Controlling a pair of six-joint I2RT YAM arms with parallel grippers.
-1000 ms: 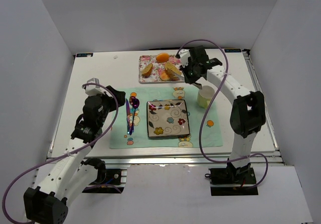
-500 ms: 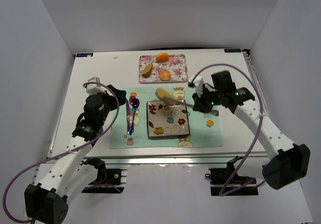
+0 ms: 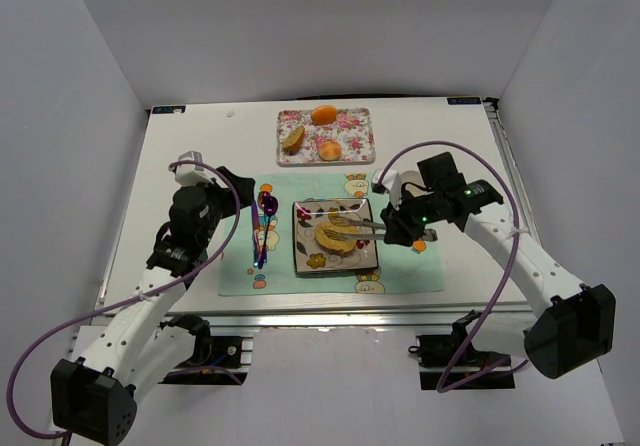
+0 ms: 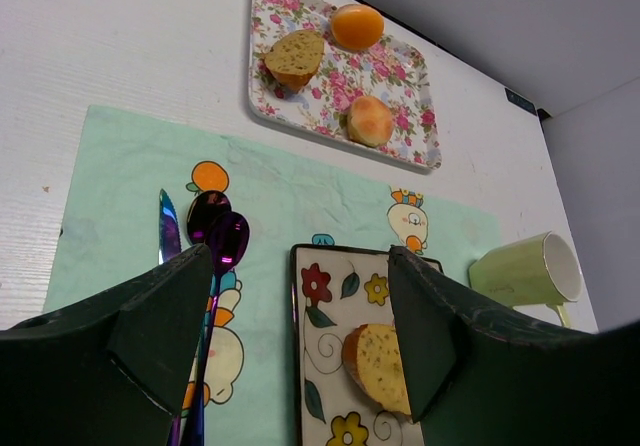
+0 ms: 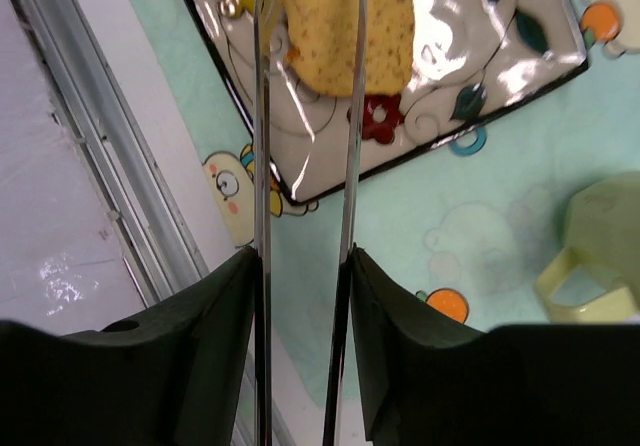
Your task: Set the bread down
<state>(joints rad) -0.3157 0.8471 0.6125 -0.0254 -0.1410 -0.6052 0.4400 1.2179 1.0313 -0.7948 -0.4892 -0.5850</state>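
The bread (image 3: 334,237), an oblong golden slice with a brown crust, lies flat on the square flowered plate (image 3: 302,258). My right gripper (image 3: 397,231) is opening while holding a pair of metal tongs (image 3: 360,226), whose thin arms reach left over the plate. In the right wrist view the tongs (image 5: 262,116) stand spread, one arm beside the bread (image 5: 330,26) and the other crossing over it, with my right gripper (image 5: 302,256) holding both arms. My left gripper (image 3: 228,182) hangs open left of the plate. Its own view (image 4: 300,286) shows the bread (image 4: 382,364) on the plate (image 4: 310,361).
A floral tray (image 3: 356,146) at the back holds a wedge-shaped slice (image 3: 293,139), an orange ball (image 3: 323,115) and a round bun (image 3: 329,150). A purple spoon and knife (image 3: 262,231) lie on the green placemat (image 3: 240,266). A green cup (image 4: 520,266) lies right of the plate.
The right arm carried the bread in the tongs from the floral tray down to the plate. The tongs have spread apart and the bread now rests on the plate. The left arm stayed put.
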